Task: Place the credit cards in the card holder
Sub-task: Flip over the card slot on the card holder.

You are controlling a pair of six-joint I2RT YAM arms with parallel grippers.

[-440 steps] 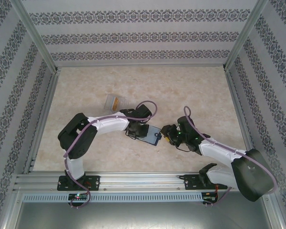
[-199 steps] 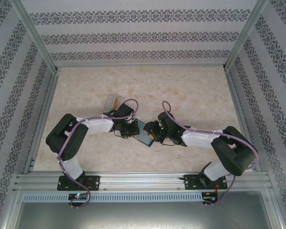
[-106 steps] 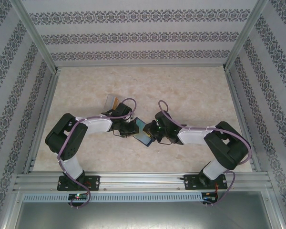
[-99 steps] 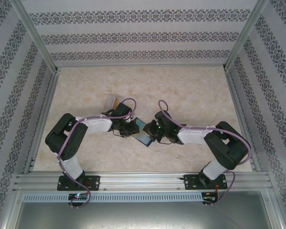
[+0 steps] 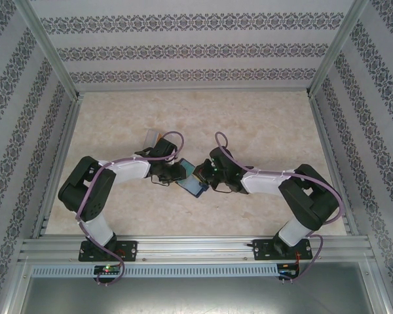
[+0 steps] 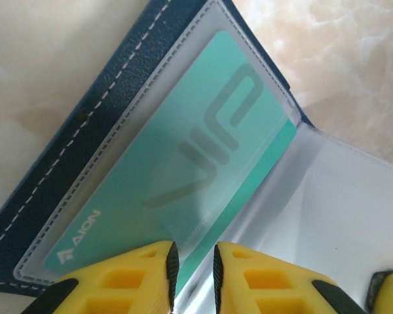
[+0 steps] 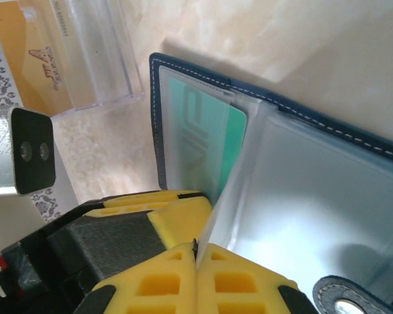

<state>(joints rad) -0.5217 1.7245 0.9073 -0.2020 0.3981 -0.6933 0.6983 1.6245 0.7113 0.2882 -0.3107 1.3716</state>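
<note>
The navy card holder (image 5: 193,186) lies open on the table between my two grippers. A teal card (image 6: 183,150) sits inside a clear sleeve against the card holder's stitched navy cover (image 6: 85,131). My left gripper (image 6: 193,268) stands slightly open, its pads apart on either side of the sleeve's edge. My right gripper (image 7: 196,256) is shut on a clear inner sleeve page (image 7: 295,196) of the card holder and holds it up, away from the teal card (image 7: 206,131). A yellow-orange credit card (image 7: 42,62) lies in the clear plastic box (image 7: 101,59) behind.
The clear plastic box (image 5: 152,139) sits just behind the left arm's wrist. The left gripper's yellow finger (image 7: 164,208) is close beside the right gripper. Patterned walls and metal rails enclose the marble-look table (image 5: 249,118), with room at the back and right.
Both grippers and the card holder have shifted slightly towards the back left. The right gripper has closed on the clear sleeve page. The left gripper has opened a little.
</note>
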